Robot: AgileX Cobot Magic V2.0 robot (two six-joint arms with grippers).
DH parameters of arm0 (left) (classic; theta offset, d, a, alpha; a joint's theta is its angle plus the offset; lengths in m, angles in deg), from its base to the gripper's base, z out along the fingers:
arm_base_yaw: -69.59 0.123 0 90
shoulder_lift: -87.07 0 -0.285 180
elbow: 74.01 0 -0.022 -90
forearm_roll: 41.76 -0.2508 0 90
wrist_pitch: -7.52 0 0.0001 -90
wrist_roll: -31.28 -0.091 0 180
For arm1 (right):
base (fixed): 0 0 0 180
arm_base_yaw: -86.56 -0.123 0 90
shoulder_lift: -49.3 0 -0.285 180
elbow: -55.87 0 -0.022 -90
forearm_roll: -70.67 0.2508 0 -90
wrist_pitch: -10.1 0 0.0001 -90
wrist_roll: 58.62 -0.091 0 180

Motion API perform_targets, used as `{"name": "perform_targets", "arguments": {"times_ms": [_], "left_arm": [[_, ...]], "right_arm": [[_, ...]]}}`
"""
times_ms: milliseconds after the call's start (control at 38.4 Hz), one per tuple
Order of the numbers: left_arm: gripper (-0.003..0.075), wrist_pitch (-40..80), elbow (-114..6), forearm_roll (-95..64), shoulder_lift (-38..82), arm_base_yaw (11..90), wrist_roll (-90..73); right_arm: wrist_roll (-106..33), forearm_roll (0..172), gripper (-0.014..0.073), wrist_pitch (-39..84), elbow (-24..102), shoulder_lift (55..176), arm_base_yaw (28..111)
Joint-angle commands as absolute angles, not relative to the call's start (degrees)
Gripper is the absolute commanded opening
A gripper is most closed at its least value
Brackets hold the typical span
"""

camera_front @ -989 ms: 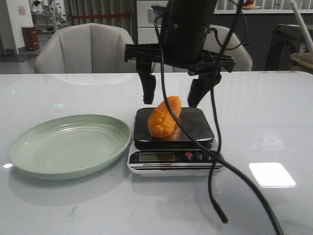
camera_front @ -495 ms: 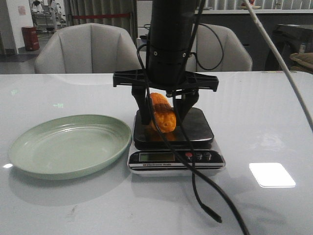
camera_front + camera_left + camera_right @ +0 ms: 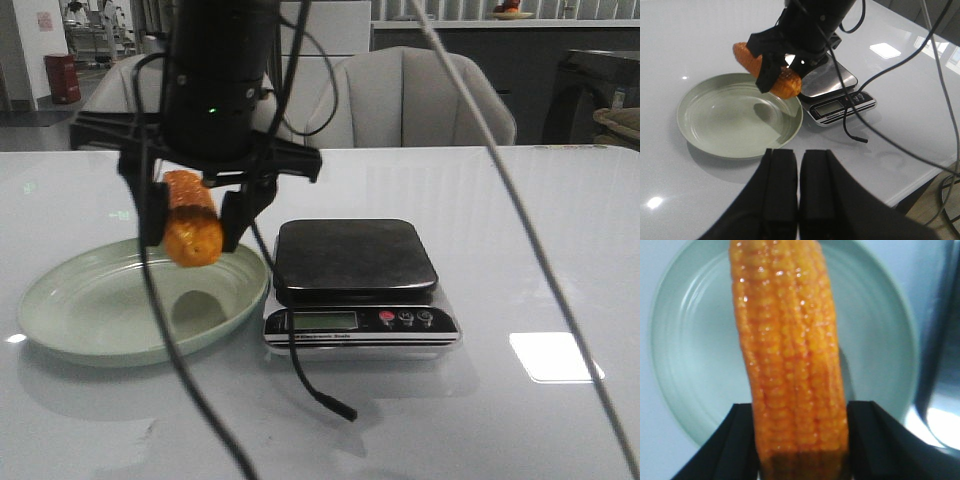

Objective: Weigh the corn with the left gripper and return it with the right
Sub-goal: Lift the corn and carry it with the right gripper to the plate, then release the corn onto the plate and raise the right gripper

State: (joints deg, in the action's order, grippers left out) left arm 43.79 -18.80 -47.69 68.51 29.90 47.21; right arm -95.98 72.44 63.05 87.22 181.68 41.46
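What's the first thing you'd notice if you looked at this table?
The bright orange corn, hanging in the air over the green plate, pinched by the right gripper. Beside the plate sits a scale with nothing on its dark platform.

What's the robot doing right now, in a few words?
Right gripper shut on corn, held over green plate. Left gripper shut, empty, away from the action. Scale bare. Nothing in the way.

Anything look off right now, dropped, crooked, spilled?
Nothing stands out. The right gripper holds the corn in the air above the green plate, the scale sits bare and level, and the left gripper is shut, away from them.
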Motion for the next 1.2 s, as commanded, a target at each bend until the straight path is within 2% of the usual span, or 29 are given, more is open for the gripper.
{"name": "perform_targets", "arguments": {"times_ms": [0,78,182,260,521,859,963,1171], "left_arm": [[0.0125,39.9,-20.3,-47.9,68.0,29.7,47.4],[0.0125,39.9,-20.3,-47.9,68.0,29.7,47.4],[0.0125,39.9,-20.3,-47.9,68.0,29.7,47.4],[0.0125,39.9,-20.3,-47.9,68.0,29.7,47.4],[0.0125,39.9,-20.3,-47.9,68.0,29.7,47.4],[0.0125,39.9,-20.3,-47.9,68.0,29.7,47.4],[0.0124,39.9,-20.3,-47.9,68.0,29.7,47.4],[0.0125,39.9,-20.3,-47.9,68.0,29.7,47.4]], "right_arm": [[-95.4,72.6,0.0225,58.7,89.2,179.5,40.2],[-95.4,72.7,0.0335,57.7,89.2,180.7,39.2],[-95.4,72.7,0.0541,57.5,89.2,181.5,38.7],[-95.4,72.4,0.0619,57.1,89.3,181.4,38.8],[-91.2,71.1,0.0605,66.1,93.7,177.4,42.5],[-67.4,71.1,0.0605,84.3,91.9,166.9,50.8],[-64.5,71.1,0.0605,82.4,86.7,161.7,52.0],[-64.4,71.1,0.0605,70.6,68.8,149.2,53.7]]}}
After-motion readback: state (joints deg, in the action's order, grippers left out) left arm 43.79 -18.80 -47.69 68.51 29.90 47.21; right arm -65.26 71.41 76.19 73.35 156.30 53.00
